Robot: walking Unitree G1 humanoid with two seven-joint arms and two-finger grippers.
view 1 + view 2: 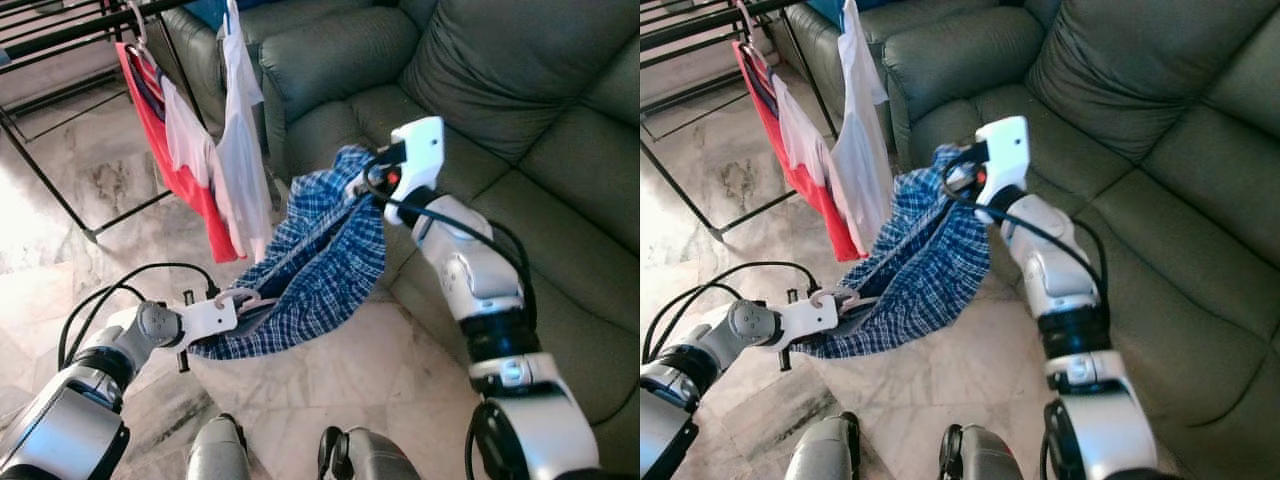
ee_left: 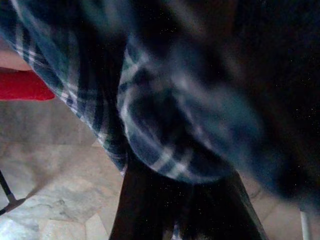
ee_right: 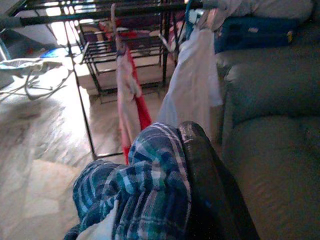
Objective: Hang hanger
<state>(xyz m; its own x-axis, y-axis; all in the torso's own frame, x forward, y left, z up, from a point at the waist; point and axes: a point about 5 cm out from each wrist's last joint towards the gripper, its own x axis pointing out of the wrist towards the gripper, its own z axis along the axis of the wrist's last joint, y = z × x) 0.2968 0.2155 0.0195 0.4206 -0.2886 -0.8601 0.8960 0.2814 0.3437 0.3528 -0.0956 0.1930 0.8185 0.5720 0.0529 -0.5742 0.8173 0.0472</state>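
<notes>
Holding a blue plaid garment (image 1: pixel 320 270) slung between both arms, you are still at the carrying stage — nothing of yours is on the rack yet. Nearest you, the left gripper (image 1: pixel 232 303) sits low over the marble floor (image 1: pixel 330 370), right at a pale hanger hook (image 1: pixel 243 296) that pokes out of the cloth's lower edge; its fingers are closed and buried in fabric, so you cannot tell whether they pinch the hook itself. Further out and higher, the right gripper (image 1: pixel 362 182) has its fingers closed over a bunch of the plaid cloth, in front of the dark green sofa (image 1: pixel 520 110). Beyond that, the black drying rack (image 1: pixel 70 30) already carries a red garment (image 1: pixel 180 170) and a white garment (image 1: pixel 238 140). What remains, by my reading, is most of the job — lift the hook clear, carry it to the rail, seat it beside the hung clothes and let go.
</notes>
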